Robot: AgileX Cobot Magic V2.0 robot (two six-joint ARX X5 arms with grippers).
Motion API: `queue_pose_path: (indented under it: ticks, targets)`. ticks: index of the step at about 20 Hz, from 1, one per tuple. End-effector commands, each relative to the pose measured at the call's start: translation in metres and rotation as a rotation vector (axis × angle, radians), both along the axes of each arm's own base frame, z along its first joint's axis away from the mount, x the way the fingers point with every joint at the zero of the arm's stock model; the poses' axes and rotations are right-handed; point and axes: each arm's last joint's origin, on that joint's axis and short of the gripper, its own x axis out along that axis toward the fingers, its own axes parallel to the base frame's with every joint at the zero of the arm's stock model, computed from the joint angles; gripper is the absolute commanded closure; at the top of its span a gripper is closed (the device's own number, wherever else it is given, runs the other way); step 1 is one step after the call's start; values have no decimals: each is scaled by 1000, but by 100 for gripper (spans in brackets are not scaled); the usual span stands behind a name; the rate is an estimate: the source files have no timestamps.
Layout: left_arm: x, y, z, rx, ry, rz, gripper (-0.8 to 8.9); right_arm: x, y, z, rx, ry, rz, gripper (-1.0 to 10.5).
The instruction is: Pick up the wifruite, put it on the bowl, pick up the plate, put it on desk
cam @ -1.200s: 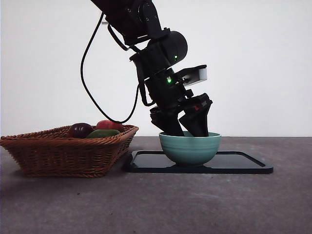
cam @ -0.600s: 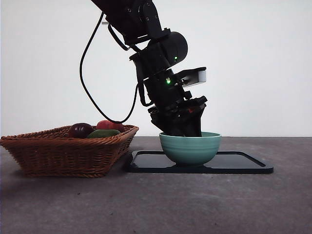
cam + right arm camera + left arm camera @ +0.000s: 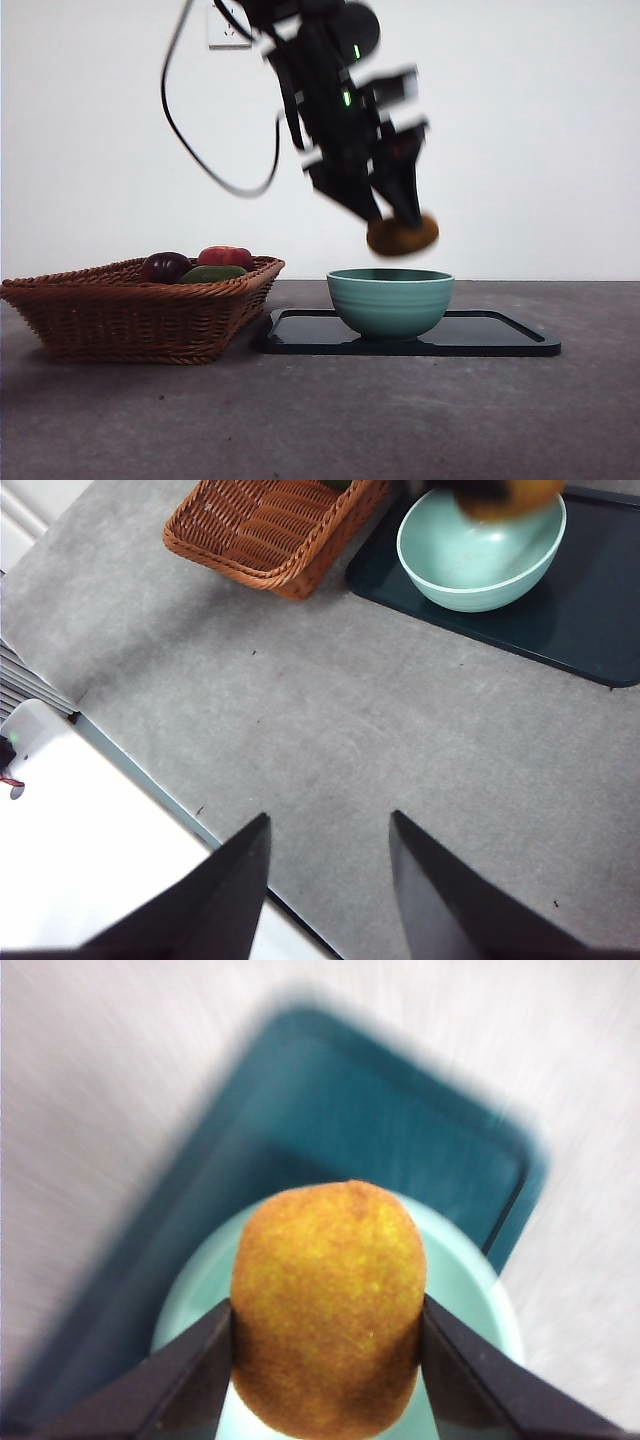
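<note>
The yellow-orange wifruite (image 3: 402, 236) hangs in the air just above the mint-green bowl (image 3: 390, 302), with my left gripper (image 3: 398, 222) shut on it. In the left wrist view the wifruite (image 3: 328, 1305) is pinched between both jaws, over the bowl (image 3: 478, 1282) and the black plate (image 3: 380, 1110). The bowl stands on the plate (image 3: 500, 336), which lies on the grey desk (image 3: 320, 420). My right gripper (image 3: 330, 845) stands open over bare desk (image 3: 400, 730), well away from the bowl (image 3: 480, 555) and the plate (image 3: 590, 610).
A brown wicker basket (image 3: 130, 310) sits left of the plate, almost touching it. It holds a dark purple fruit (image 3: 165, 266), a red fruit (image 3: 225, 257) and a green fruit (image 3: 212, 273). The table's near edge (image 3: 150, 780) runs beside the right gripper.
My left gripper was down inside the bowl with its jaws apart, then shut them, and has now risen quickly out of the bowl with the wifruite in its jaws.
</note>
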Motion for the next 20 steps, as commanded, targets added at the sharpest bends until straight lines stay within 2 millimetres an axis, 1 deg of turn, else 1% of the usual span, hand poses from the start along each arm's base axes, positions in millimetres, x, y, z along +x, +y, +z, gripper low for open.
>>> queue_pose_path:
  ticks: [1, 4, 7, 9, 11, 13, 15, 16, 17, 19, 20]
  targets:
    - [-9, 14, 55, -117, -74, 30, 605, 1, 1, 2, 7, -18, 7, 756]
    - [-28, 44, 110, -208, -148, 85, 605, 1, 1, 2, 5, -19, 9, 756]
    - [-58, 84, 161, -277, -192, 141, 604, 0, 0, 3, 6, -29, 12, 756]
    - [-82, 112, 186, -280, -203, 170, 604, 0, 1, 3, 9, -41, 13, 756]
    - [-104, 136, 199, -258, -182, 199, 604, 0, 1, 4, 7, -47, 17, 756]
    - [-121, 156, 205, -231, -148, 234, 602, 0, 1, 4, 3, -52, 20, 756]
    - [-132, 170, 202, -199, -108, 264, 600, 0, 1, 4, 3, -52, 20, 756]
    - [-137, 176, 196, -192, -98, 278, 600, 0, 1, 4, 3, -52, 21, 756]
    - [-140, 180, 189, -189, -91, 287, 600, 0, 1, 4, 3, -52, 21, 756]
    - [-144, 187, 164, -201, -72, 328, 600, 0, 1, 4, 3, -52, 21, 756]
    - [-145, 191, 148, -208, -68, 351, 600, 0, 1, 4, 3, -52, 21, 756]
